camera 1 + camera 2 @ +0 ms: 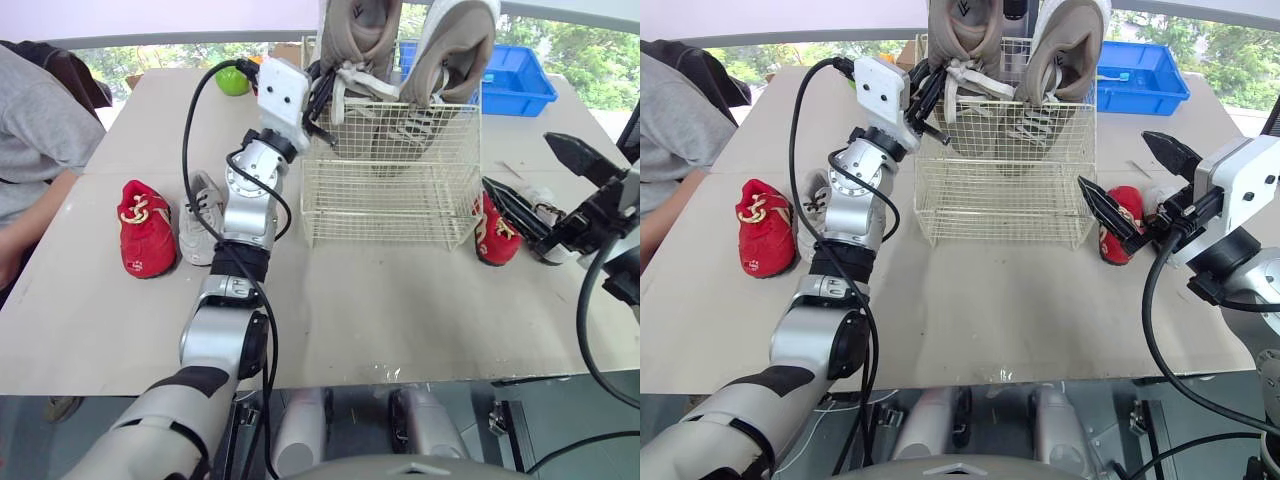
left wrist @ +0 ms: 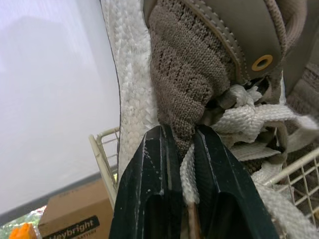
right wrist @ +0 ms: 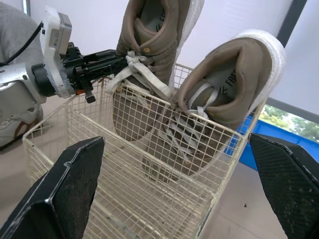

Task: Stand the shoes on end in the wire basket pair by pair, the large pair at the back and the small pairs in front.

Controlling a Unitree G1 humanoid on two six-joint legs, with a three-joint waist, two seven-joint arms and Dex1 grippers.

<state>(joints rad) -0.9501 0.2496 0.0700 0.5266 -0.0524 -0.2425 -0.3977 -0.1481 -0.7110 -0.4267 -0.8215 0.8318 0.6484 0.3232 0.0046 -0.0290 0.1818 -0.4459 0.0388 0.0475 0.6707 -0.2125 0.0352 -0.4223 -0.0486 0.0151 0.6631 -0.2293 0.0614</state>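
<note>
The wire basket (image 1: 390,190) stands mid-table. Two large taupe shoes stand on end at its back, one on the left (image 1: 358,40) and one on the right (image 1: 455,50). My left gripper (image 2: 180,135) is shut on the knit tongue and white lace of the left large shoe (image 2: 199,74) at the basket's left rim. My right gripper (image 1: 520,162) hangs open and empty to the right of the basket, over a small red shoe (image 1: 493,232) and a small pale shoe (image 1: 548,212). Another small red shoe (image 1: 146,228) and a small grey shoe (image 1: 200,218) lie left of the basket.
A blue bin (image 1: 518,78) sits behind the basket at the right. A green apple (image 1: 232,80) lies at the back left, near a cardboard box (image 2: 75,214). A person in a grey top (image 1: 30,130) sits at the table's left edge.
</note>
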